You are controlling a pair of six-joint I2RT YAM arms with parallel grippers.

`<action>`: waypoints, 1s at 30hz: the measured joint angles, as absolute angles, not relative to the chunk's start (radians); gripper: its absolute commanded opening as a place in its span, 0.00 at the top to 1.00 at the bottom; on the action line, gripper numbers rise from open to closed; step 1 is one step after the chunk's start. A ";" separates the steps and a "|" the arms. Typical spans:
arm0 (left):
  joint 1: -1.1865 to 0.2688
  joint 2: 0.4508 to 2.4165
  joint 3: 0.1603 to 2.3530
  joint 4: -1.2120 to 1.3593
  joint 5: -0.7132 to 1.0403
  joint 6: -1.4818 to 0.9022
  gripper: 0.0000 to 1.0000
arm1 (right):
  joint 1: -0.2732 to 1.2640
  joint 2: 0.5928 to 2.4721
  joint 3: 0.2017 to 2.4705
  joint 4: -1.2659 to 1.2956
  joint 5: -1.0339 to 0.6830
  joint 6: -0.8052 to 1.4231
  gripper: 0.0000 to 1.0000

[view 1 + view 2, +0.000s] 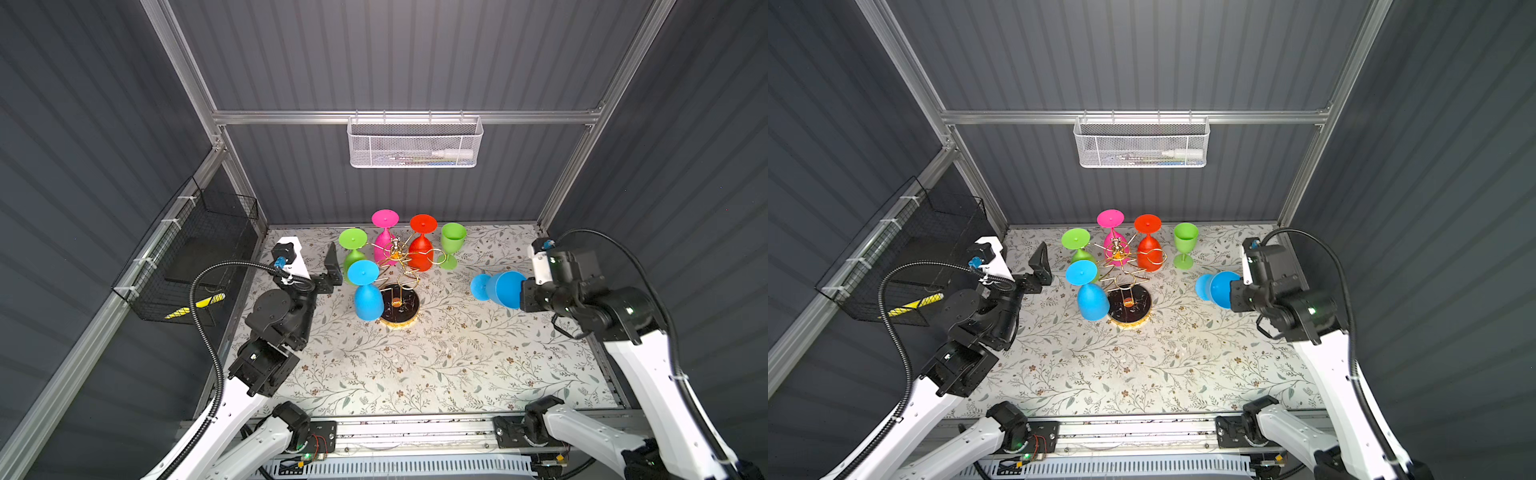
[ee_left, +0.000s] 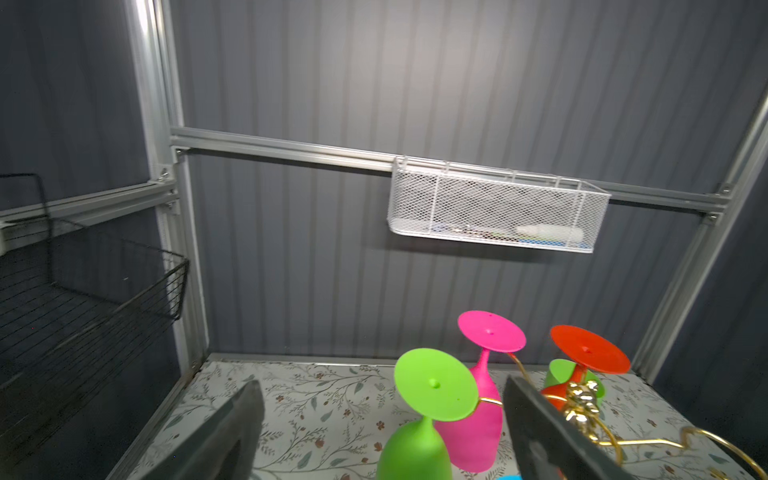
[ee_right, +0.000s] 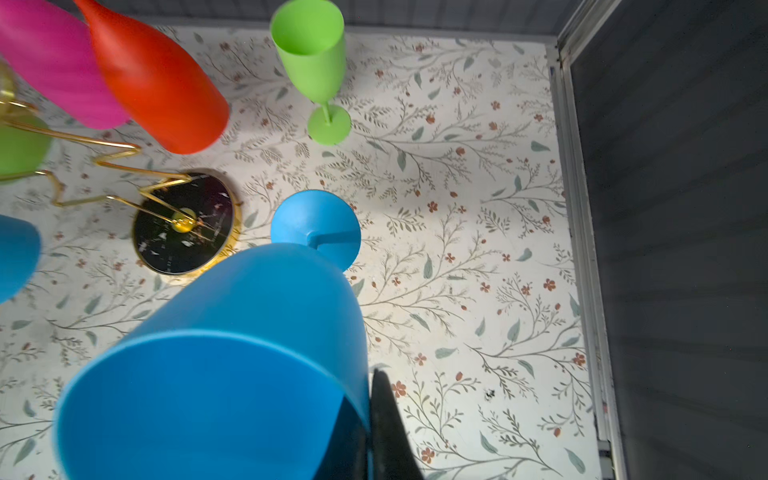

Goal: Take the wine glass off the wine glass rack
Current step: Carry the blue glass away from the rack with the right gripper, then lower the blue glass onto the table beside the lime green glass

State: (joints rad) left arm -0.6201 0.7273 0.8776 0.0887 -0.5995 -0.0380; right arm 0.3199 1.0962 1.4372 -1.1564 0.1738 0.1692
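Blue wine glass point(image 1: 500, 289) is off the wine glass rack point(image 1: 409, 305), pinched in the right claw point(image 1: 521, 293), seemingly not set down; left claw point(image 1: 334, 270) gapes wide; four others point(image 1: 366, 297) hang.

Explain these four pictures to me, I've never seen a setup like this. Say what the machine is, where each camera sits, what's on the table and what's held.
It is a robot with two arms, each ending in a two-fingered gripper. Two pictures look down from one overhead camera pair; the other two come from cameras on the wrists. On the flowered table stands a gold wire rack with four glasses hanging upside down: lime glass, pink glass, red glass, blue glass. An upright lime glass stands beside it. The right gripper pinches the rim of a second blue glass, tipped sideways, off the rack. The left gripper is open and empty, near the hanging lime one.
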 measured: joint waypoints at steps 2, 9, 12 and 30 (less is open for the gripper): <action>-0.620 0.707 0.863 0.075 -0.638 -0.047 0.08 | 0.299 1.179 1.459 -1.157 0.174 0.148 1.00; -0.620 0.603 0.812 0.064 -0.715 -0.065 0.07 | 0.200 1.422 1.521 -1.119 0.161 0.089 1.00; -0.620 0.572 0.812 0.066 -0.735 -0.065 0.06 | 0.166 1.521 1.589 -1.103 0.141 0.071 1.00; -0.620 0.576 0.813 0.060 -0.760 -0.064 0.06 | 0.080 2.075 2.136 -1.089 0.085 0.021 1.00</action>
State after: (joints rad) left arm -0.6201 0.5762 0.8127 0.0597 -0.7601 -0.0643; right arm 0.0795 2.0750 2.1357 -1.0885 0.0853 0.0212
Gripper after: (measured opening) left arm 0.942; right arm 0.053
